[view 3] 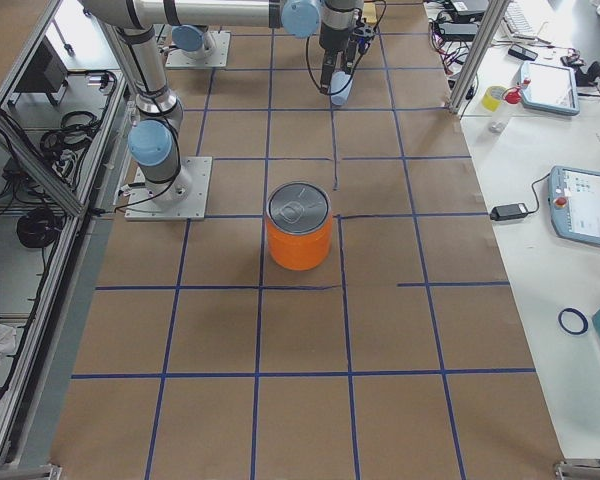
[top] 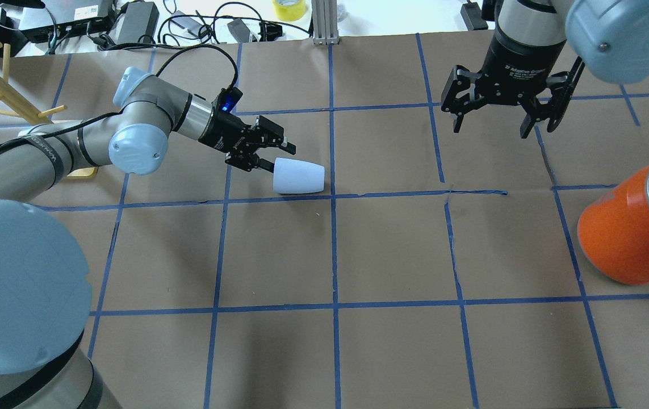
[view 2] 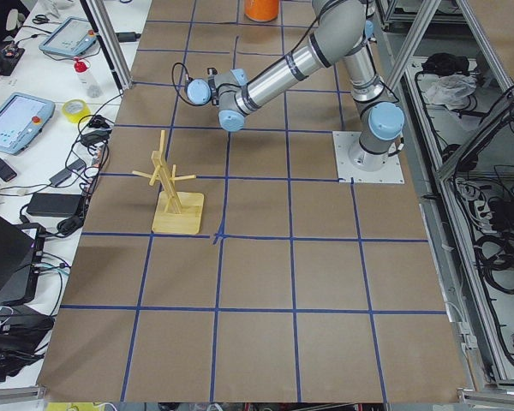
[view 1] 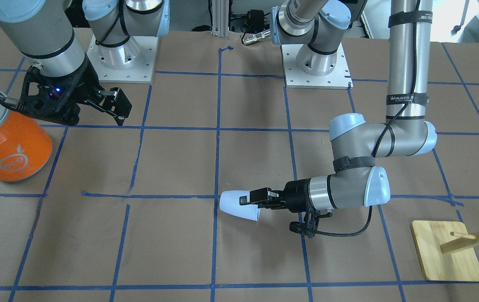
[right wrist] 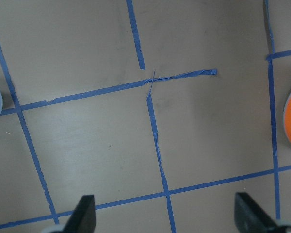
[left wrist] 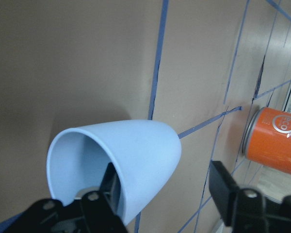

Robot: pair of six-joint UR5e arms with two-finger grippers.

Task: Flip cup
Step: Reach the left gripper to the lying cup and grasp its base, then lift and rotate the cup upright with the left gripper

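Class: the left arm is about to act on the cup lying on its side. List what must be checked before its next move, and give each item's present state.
1. The cup lies on its side, mouth toward the left gripper: ok.
2. One finger is inside the mouth, the other outside the wall: ok.
3. Jaws shut on the wall: not ok; the outer finger stands clear of it.
4. The right gripper is open and away from the cup: ok.
5. The orange can is far from the cup: ok.
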